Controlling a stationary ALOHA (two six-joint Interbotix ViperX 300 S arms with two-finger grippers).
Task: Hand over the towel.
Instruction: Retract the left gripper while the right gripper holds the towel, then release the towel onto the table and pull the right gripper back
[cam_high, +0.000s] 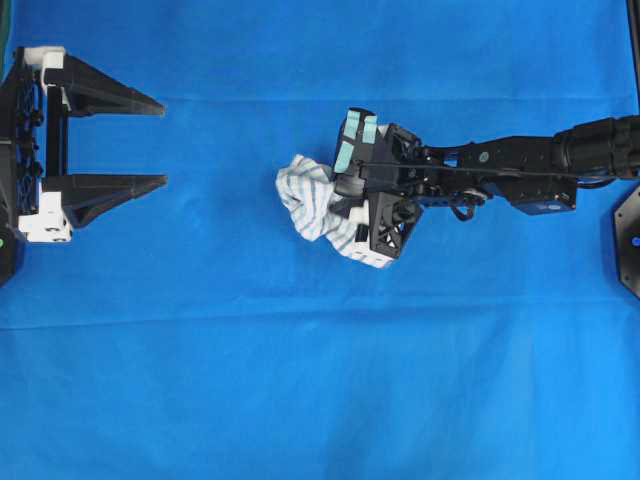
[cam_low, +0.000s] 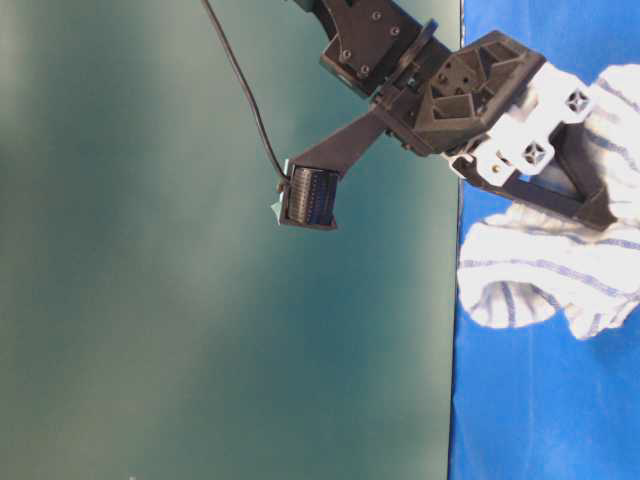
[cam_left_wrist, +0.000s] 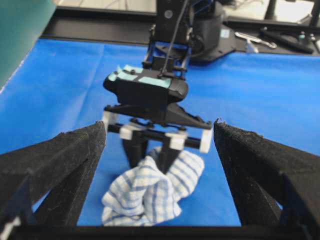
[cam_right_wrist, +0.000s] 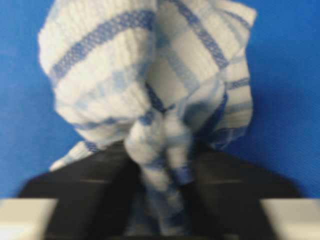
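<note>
Across the overhead view, the blue-covered desk (cam_high: 300, 380) fills the frame edge to edge. Faint fold lines cross the cover, one high and one below middle. Table-level view: the cover's side edge runs straight against a green backdrop (cam_low: 150, 300). Left wrist view: the far edge of the cover meets a black frame.

Open room: a bare blue strip lies between the left hand and the towel, with a broad bare area along the lower half of the overhead view.

Right arm (cam_high: 520, 160): comes in from the right edge, stretched roughly level toward centre. The camera housing on its wrist carries patches of teal tape (cam_high: 355, 135), and no lettering on them can be read.

Left hand (cam_high: 164, 142): at the left edge, fingers spread wide, tips pointing at the towel, well apart from it, nothing between them.

Right hand (cam_high: 338, 200): at centre, over the towel. Wrist view is blurred, but a narrow fold of cloth sits pinched between the two dark fingers, so it reads as clenched on the towel.

Towel (cam_high: 305, 195): white with blue and grey check, crumpled in a lump at mid-desk, its bulk on the left-hand side of the right hand. Long axis runs diagonally in the overhead view, upper left to lower right. Lower folds look to rest on the cover
</note>
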